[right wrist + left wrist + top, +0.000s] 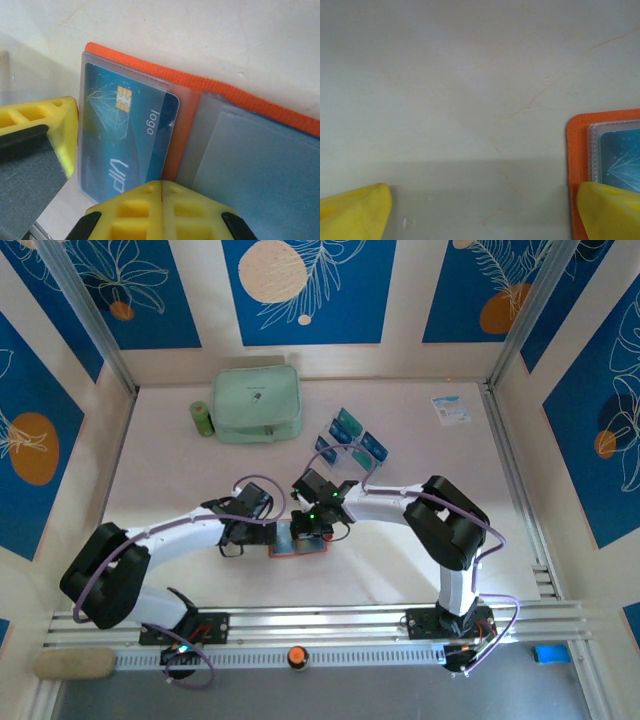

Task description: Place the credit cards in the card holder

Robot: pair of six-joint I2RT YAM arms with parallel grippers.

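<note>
Top external view: the card holder [298,548] lies open on the table, near and centre, just ahead of both wrists. The left gripper [250,532] sits at its left end and the right gripper [312,523] is directly over it. Several credit cards [350,436] stand farther back and slightly right, well apart from the holder, and a mint-green pouch [258,403] lies to their left. Left wrist view: the left gripper [480,215] is released, with its fingers spread wide. One fingertip [610,210] overlaps the left corner of the card holder [576,165], apparently pinning it, though contact cannot be confirmed. Right wrist view: the right gripper [162,210] is clenched, with its tips meeting and nothing visible between them. It is set against the near edge of one card [125,135], which lies almost fully inside a clear sleeve of the card holder [210,87]. The step in hand is judged to be seating this card. The next move calls for a short push along the sleeve if the card is not home. The right gripper then lifts clear and opens over the far credit cards, with the holder held flat.
</note>
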